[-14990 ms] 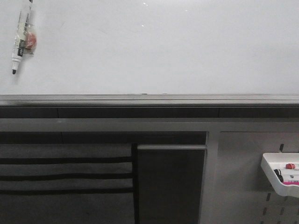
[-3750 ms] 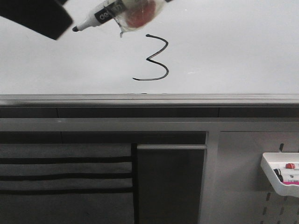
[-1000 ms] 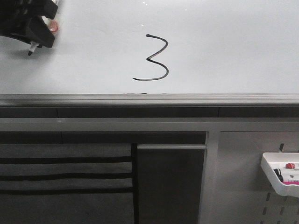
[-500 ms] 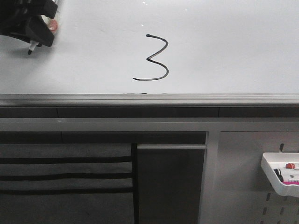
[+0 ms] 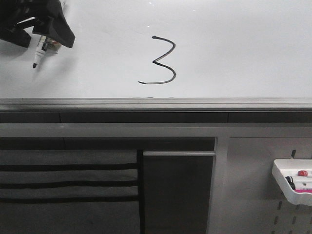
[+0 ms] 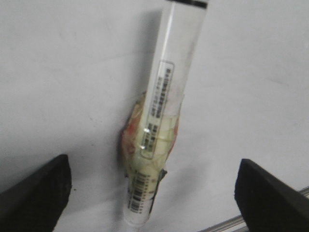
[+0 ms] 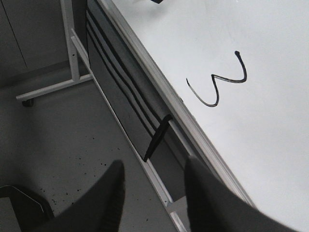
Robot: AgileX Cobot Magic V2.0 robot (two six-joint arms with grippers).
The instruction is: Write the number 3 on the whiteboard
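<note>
Since half a second ago the left gripper (image 5: 39,30) has shifted a little right along the whiteboard's (image 5: 234,48) upper left corner, and the marker (image 5: 41,48) now shows more of its barrel, tip pointing down toward the bottom rail. In the left wrist view the two black fingertips (image 6: 34,193) stand wide apart on either side of the marker (image 6: 161,121), neither one touching it, so the jaws are open. The marker lies flat against the white surface, a clear barrel with barcode labels and a wad of yellowish tape with something red under it around its middle.

The number 3 (image 5: 162,61) sits in thin black ink a little left of the board's centre, close above the grey rail (image 5: 156,103) along the bottom edge, with its tail trailing to the lower left. It is well apart from the marker and the left gripper.

The right gripper (image 7: 152,193) hangs away from the board, its dark fingers apart with nothing between them; its camera looks down on the digit (image 7: 219,79), the board's edge and the stand's legs on the floor.

Below the rail, at the lower right in the front view, a white tray (image 5: 287,187) hangs on a grey perforated panel (image 5: 248,195), holding small items.
</note>
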